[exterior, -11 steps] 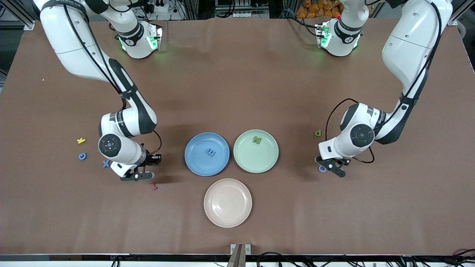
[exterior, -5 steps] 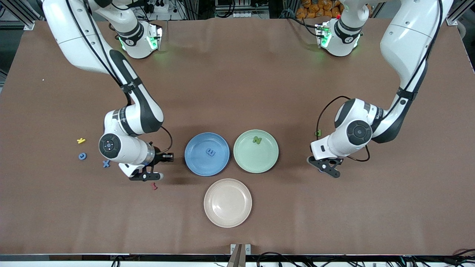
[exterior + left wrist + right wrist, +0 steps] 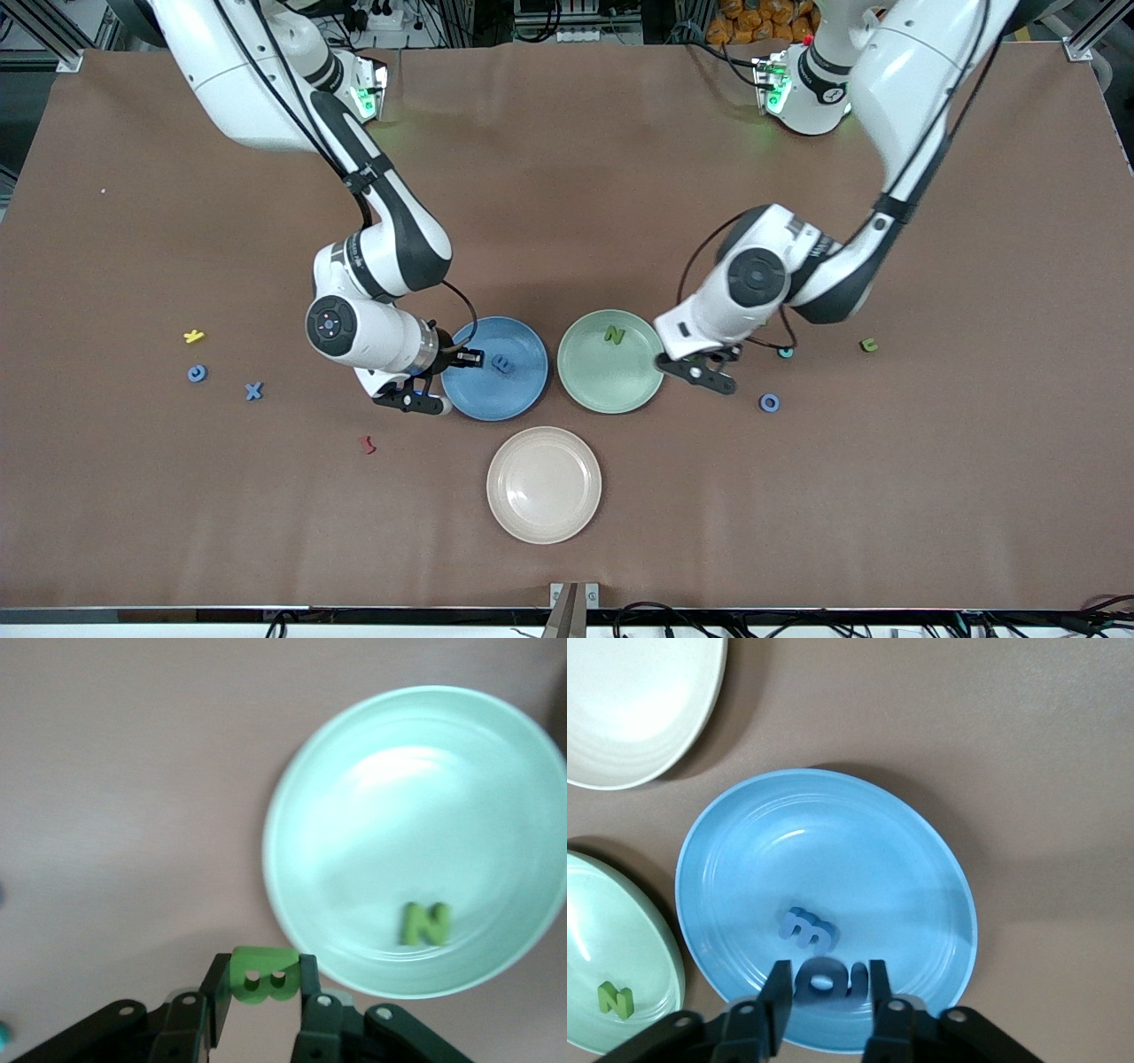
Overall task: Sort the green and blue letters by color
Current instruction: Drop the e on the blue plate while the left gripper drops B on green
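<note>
Nearest the front camera, the beige plate point(image 3: 543, 484) holds nothing. Farther from the camera than the beige plate, side by side, lie the blue plate point(image 3: 523, 390) and the green plate point(image 3: 611, 390). The blue plate holds one blue letter point(image 3: 804, 929); the right gripper point(image 3: 825, 990), over that plate's rim, is clenched on a second blue piece point(image 3: 822, 979), possibly an "o". The green plate holds a green N point(image 3: 426, 923); the left gripper point(image 3: 263, 992), over the table just beside that plate's rim, grasps a green letter point(image 3: 262, 974). A blue ring letter point(image 3: 769, 403) lies on the table toward the left arm's end from the green plate.
</note>
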